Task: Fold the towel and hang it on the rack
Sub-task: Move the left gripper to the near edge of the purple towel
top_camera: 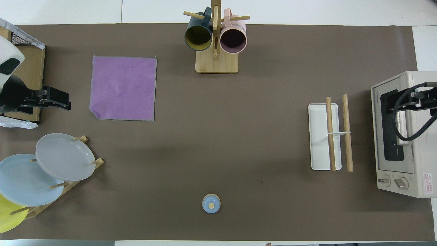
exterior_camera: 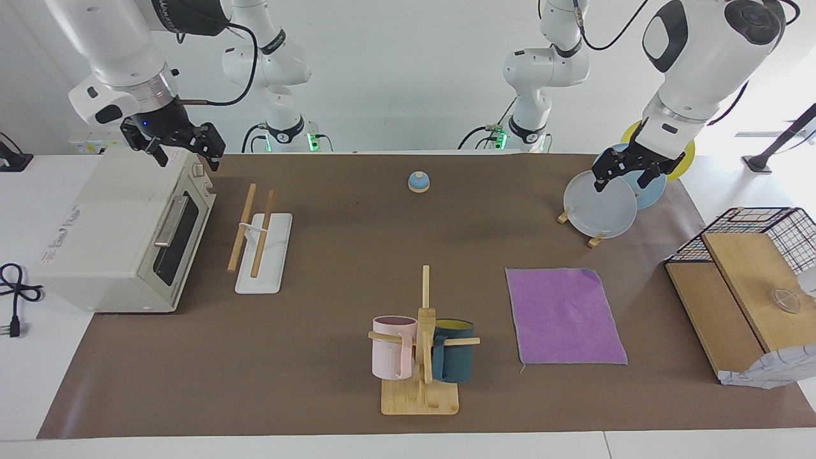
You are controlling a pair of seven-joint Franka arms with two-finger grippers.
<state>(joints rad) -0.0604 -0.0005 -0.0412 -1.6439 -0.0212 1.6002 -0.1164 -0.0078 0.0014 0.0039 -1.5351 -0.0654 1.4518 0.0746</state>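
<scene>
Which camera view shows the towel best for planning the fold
The overhead view: the towel appears nearly square and flat, purple face up, all four edges clear, one corner nicked. The facing view shows the same towel skewed by perspective, though nothing covers it.

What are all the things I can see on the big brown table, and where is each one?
Thin square purple towel: one, lying flat, toward the left arm's end.
Rack of two light wooden rods on a white base: one, beside the oven.
Bamboo mug tree: one, holding a pink mug and a teal mug, farther from the robots than the bell.
Small blue bell: one, near the robots.
Wooden plate stand: one, with grey, light blue and yellow plates.
Cream toaster oven: one, at the right arm's end.
Wood-and-wire crate: one, at the left arm's end.
Left gripper: black, over the plates.
Right gripper: black, over the oven.
</scene>
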